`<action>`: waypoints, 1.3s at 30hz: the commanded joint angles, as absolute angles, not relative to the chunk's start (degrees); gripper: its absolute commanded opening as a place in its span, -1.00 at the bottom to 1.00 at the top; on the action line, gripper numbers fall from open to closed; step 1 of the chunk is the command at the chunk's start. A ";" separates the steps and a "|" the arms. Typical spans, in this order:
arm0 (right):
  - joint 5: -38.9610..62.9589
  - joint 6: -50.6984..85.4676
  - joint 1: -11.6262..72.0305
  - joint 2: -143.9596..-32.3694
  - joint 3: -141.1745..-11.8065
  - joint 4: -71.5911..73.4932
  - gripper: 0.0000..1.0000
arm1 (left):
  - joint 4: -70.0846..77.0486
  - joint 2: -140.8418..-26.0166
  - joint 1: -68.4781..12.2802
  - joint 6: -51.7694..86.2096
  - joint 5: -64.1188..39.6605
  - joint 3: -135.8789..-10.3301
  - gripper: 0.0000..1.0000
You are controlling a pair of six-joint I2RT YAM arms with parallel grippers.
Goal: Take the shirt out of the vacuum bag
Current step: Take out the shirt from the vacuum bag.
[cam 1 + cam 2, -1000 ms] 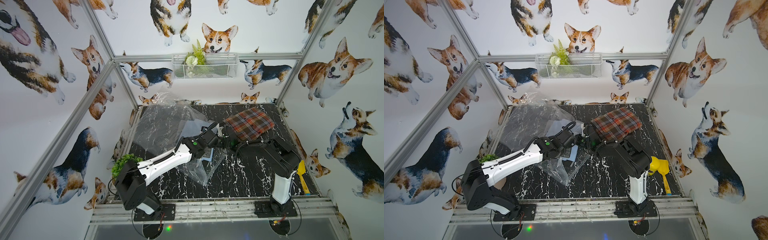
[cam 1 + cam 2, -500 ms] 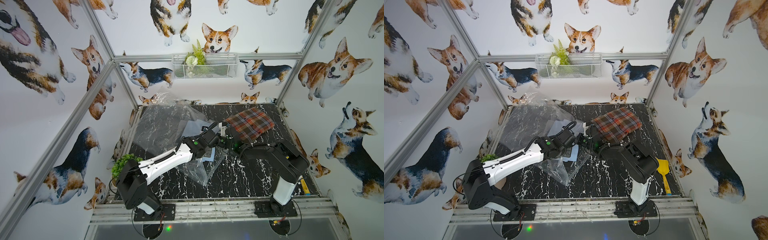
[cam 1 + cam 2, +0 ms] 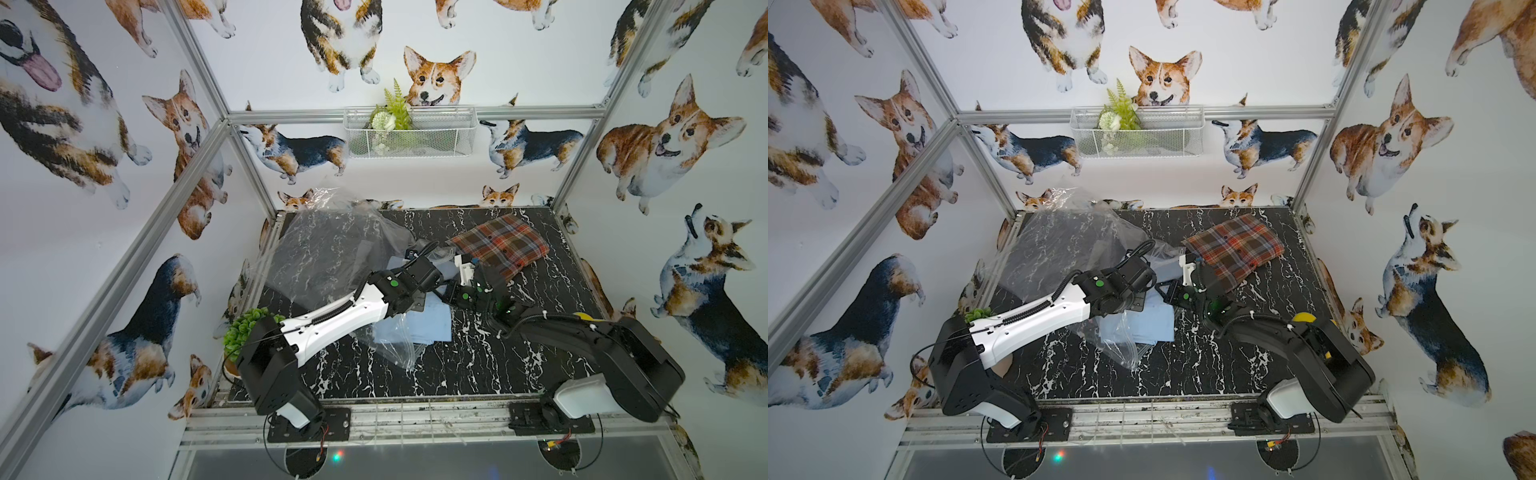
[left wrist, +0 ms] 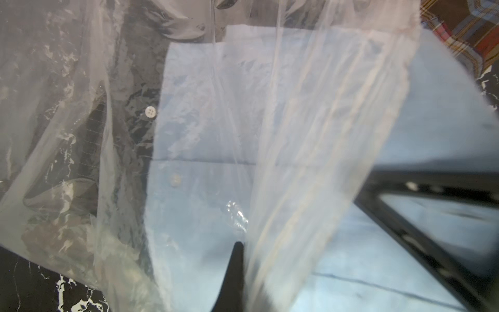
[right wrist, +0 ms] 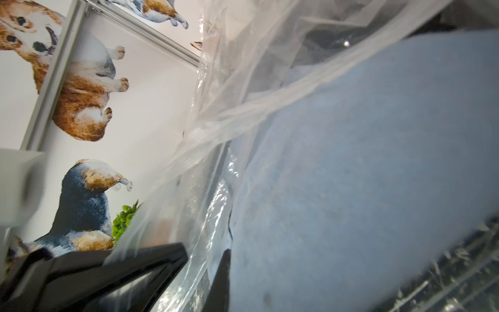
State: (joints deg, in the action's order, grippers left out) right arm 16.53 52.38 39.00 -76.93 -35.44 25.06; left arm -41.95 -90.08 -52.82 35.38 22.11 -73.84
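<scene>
- Your left gripper [image 4: 237, 254] is clamped shut on the top film of the vacuum bag [image 3: 332, 257], right by the zip strip [image 4: 310, 175]. It holds that lip up off the cloth below.
- Your right gripper [image 5: 223, 259] is closed down narrow, just across from the left one, at the edge of the blue shirt [image 3: 432, 326]. It looks like a pinch on cloth, but you cannot tell whether film is caught in it too.
- The blue shirt is partly lifted, its cloth raised at the right gripper. Part sits under the lifted film, part is bare on the right gripper's side. My read: roughly half out.
- 2 other shirts are in view. A dark shirt [image 4: 129, 116] with a white button sits deeper in the bag, past the left fingertips. A plaid shirt [image 3: 500, 245] lies beyond the right gripper, outside the bag.
- Shirt handling: probably light, soft and floppy. Pull 1 layer and the fold likely opens or drags, so take the folded edge nearest the right gripper, all layers together.
- Bag handling: thin, crinkly, likely slippery and near weightless. It will probably ride along with the shirt unless the left gripper pins it. The zip strip looks like the stiffest part, so grip there.
- Risks: film caught in the right pinch would drag the bag along. The dark shirt could slide out with the blue one.
</scene>
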 commanded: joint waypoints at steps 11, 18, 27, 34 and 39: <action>5.45 42.42 38.72 -41.25 -39.27 -13.29 -1.00 | -41.88 -88.46 -51.76 36.26 22.89 -72.34 -1.00; 4.53 38.15 31.48 -37.10 -47.44 -24.47 -1.00 | -40.95 -88.06 -51.77 36.60 21.06 -71.27 -1.00; 22.30 40.68 9.90 -46.45 -53.66 -18.62 -1.00 | -41.48 -86.25 -51.77 36.65 21.12 -70.11 -1.00; 32.07 51.72 -0.61 -60.87 -58.21 -4.29 -1.00 | -41.19 -86.46 -51.77 36.83 20.66 -69.77 -1.00; 26.85 49.89 -0.74 -70.08 -64.94 -3.00 -1.00 | -40.66 -87.31 -51.80 36.82 19.72 -69.79 -1.00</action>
State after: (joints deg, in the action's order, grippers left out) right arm 27.59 47.94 -0.51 -66.61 -61.76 -11.00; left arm -41.10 -86.80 -51.81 35.83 20.64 -69.82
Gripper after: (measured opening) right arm 0.110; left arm 0.052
